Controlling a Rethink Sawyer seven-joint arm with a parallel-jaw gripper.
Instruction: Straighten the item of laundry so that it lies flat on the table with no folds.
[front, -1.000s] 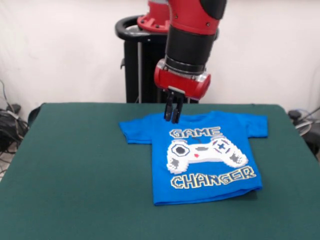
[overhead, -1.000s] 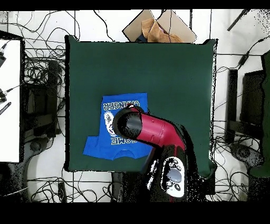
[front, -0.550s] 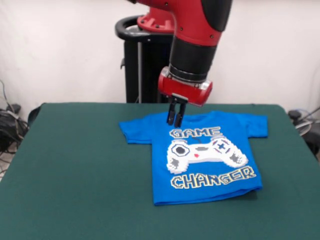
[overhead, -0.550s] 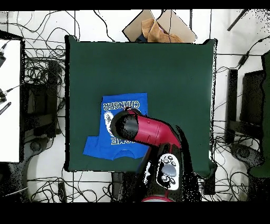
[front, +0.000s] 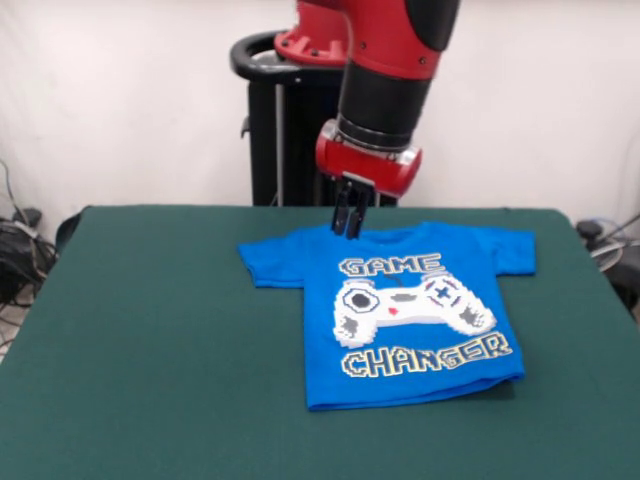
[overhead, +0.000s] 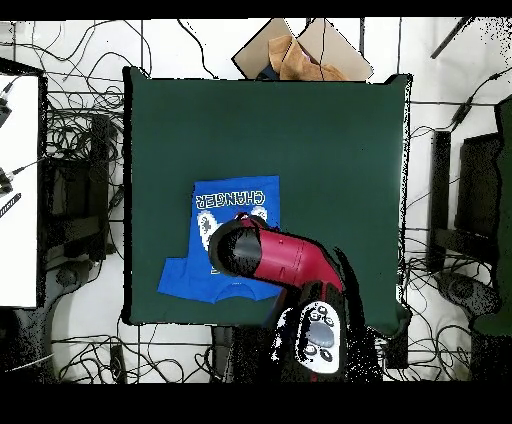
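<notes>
The item of laundry (front: 400, 310), a bright blue T-shirt with a controller print and "GAME CHANGER", lies print-up on the green table (front: 150, 330), right of centre. Both sleeves are spread, and its lower hem looks slightly rumpled at the right corner. My gripper (front: 348, 233) hangs over the shirt's collar at the far edge, fingers pressed together, with no cloth seen between them. From overhead the arm (overhead: 280, 260) covers the gripper and much of the shirt (overhead: 235, 200), which lies near the lower left of the table (overhead: 320, 140).
A cardboard box (overhead: 300, 50) sits beyond the table's top edge in the overhead view. Cables crowd the floor on all sides. A white surface (overhead: 20, 190) stands at the left. Bare green cloth (front: 130, 300) stretches left of the shirt.
The gripper dipped toward the collar half a second ago and has since lifted a little and drawn back toward the far edge. The shirt has not moved.
</notes>
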